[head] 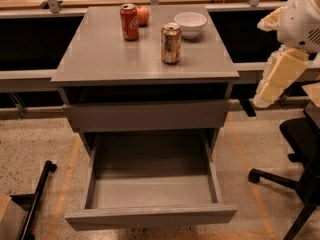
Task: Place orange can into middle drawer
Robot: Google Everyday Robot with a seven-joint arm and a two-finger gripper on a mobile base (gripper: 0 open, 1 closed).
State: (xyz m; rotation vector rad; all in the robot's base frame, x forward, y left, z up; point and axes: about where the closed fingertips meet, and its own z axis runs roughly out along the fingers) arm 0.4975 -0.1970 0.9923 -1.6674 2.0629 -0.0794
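Note:
The orange can [171, 44] stands upright on the grey cabinet top [100, 54], right of centre. The middle drawer [150, 217] is pulled out wide below it, and its deep grey box holds nothing. My gripper [263, 98] hangs at the right of the cabinet, at the end of the white arm [302, 19], beside the top's right edge. It is well apart from the can and higher than it, and it holds nothing that I can see.
A red cola can [129, 22], an apple [143, 15] and a white bowl [190, 24] stand at the back of the top. A shut drawer front [147, 115] sits above the open drawer. A black office chair [300, 154] stands at the right and a black bar [37, 199] lies at the lower left.

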